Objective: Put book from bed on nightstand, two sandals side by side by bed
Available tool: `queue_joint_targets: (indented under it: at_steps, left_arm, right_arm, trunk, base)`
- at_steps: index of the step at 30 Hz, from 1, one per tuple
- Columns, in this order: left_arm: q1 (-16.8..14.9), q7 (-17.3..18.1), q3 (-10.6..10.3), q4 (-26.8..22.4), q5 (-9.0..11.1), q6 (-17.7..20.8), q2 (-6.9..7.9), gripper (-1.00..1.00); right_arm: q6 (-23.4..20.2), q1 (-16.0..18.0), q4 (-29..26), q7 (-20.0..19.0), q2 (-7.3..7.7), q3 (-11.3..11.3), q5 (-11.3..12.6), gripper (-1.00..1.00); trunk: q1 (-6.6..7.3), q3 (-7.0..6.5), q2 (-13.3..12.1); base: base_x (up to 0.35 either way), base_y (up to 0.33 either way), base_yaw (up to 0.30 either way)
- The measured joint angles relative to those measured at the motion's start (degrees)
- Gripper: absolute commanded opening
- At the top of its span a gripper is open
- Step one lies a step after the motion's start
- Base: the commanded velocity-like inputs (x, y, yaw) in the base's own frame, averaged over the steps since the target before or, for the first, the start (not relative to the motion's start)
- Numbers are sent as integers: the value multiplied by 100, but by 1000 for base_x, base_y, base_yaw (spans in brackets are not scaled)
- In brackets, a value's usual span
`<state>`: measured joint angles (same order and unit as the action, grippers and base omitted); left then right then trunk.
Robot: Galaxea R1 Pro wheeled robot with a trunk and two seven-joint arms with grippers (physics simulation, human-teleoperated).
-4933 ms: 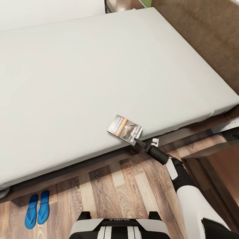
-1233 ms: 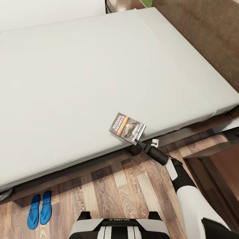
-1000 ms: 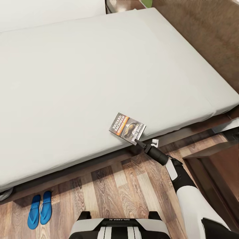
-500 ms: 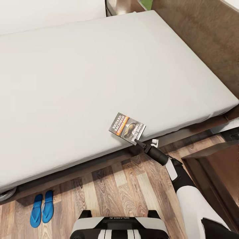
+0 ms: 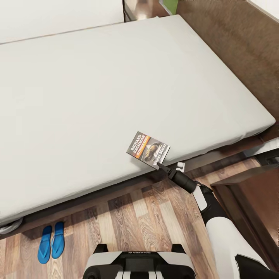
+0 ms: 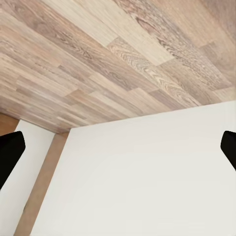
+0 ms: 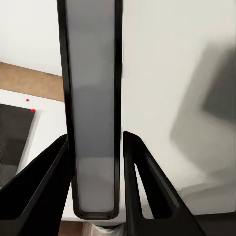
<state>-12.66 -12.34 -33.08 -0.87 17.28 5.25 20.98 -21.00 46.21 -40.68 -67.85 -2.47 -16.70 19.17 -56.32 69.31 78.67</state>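
Note:
The book (image 5: 148, 149), dark with an orange band and a car picture, is at the near edge of the bed's pale-grey mattress (image 5: 97, 97). My right gripper (image 5: 161, 166) is shut on the book's near corner. In the right wrist view the book (image 7: 93, 113) runs edge-on between the two black fingers (image 7: 44, 191). The two blue sandals (image 5: 51, 242) lie side by side on the floor beside the bed frame, far left of the book. In the left wrist view my left gripper (image 6: 118, 150) is open over floor planks, with nothing between its fingers.
A dark reddish-brown nightstand (image 5: 255, 193) stands on the floor right of my right arm. The brown headboard (image 5: 232, 42) runs along the bed's right side. A glossy brown top (image 5: 144, 7) shows past the bed's far corner. The robot's base (image 5: 139, 265) is over wood-plank floor (image 5: 128, 217).
The whole head picture has shifted a little, so the camera moved. The right gripper stays shut on the book's corner, and the book has barely moved.

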Motion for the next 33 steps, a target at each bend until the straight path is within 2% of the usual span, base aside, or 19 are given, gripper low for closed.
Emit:
queue_joint_targets:
  at_steps: [33]
  left_arm:
    - [0, -4, 0, 0, 0, 0, 0, 100]
  right_arm:
    - [11, -51, -56, -42, -9, 26, -5, -100]
  trunk:
    - [725, -593, -1324]
  base:
    - [0, 0, 0]
